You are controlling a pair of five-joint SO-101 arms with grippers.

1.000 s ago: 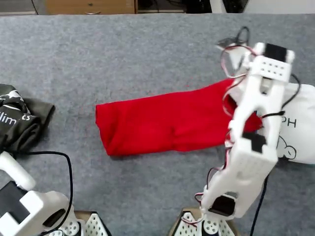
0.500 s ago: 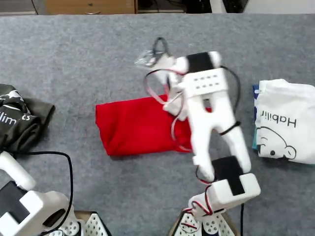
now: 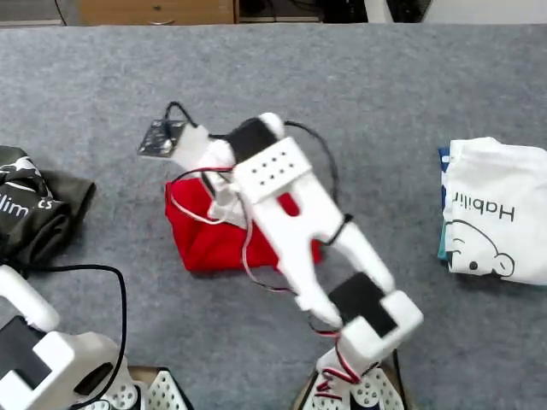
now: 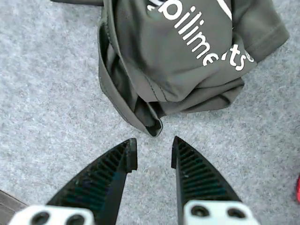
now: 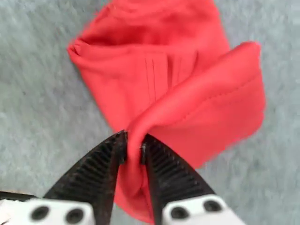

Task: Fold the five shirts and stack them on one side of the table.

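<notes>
The bench (image 3: pixel 385 102) has a rough, matt grey felt cover. The red shirt (image 5: pixel 140 79), dark shirt (image 4: pixel 178 61) and white shirt (image 3: pixel 496 213) are soft matt cloth. The right arm (image 3: pixel 273 171) is smooth white plastic. The left hand (image 4: pixel 153 152) and right hand (image 5: pixel 132 140) are ribbed black plastic.

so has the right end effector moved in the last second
Yes. The right end effector, shut on the red shirt, has swung across the table, away from the white shirt toward the dark shirt.

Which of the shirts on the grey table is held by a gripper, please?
The red cloth shirt, pinched by the right gripper; the dark grey printed shirt and the white printed shirt lie untouched.
</notes>
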